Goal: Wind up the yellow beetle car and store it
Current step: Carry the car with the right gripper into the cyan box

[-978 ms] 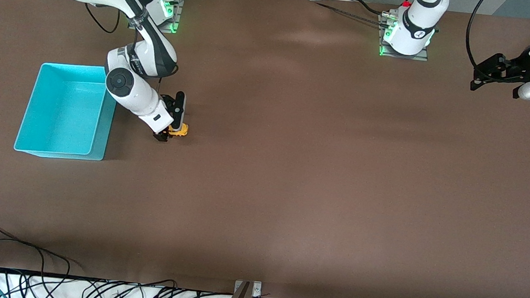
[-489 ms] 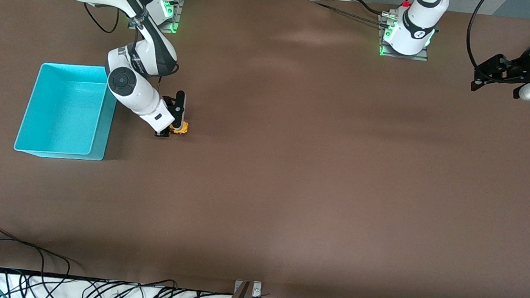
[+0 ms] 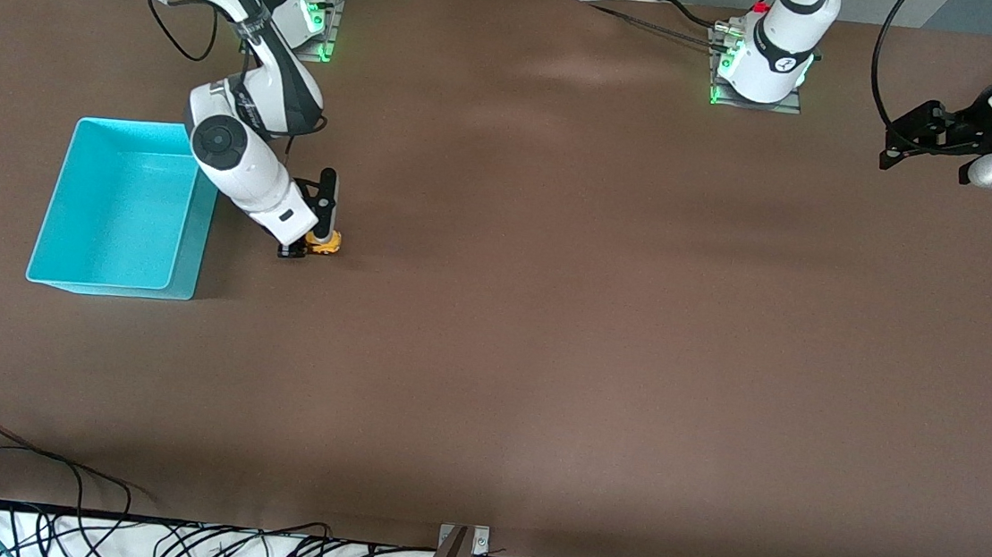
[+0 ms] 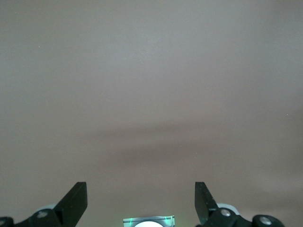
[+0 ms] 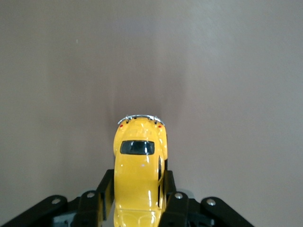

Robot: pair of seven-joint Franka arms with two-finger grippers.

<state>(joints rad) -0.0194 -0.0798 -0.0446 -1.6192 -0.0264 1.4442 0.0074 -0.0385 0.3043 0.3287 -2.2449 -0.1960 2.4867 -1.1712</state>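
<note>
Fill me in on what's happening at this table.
The right gripper is shut on the yellow car, gripping its sides low over the table just beside the turquoise bin, which looks empty. The left gripper waits open, up over its own end of the table. The car is not yet stored.

The right gripper (image 5: 137,201) has its jaws clamped on the yellow beetle car (image 5: 138,172) (dark window facing up); plain brown surface (image 5: 227,71) lies below.
</note>
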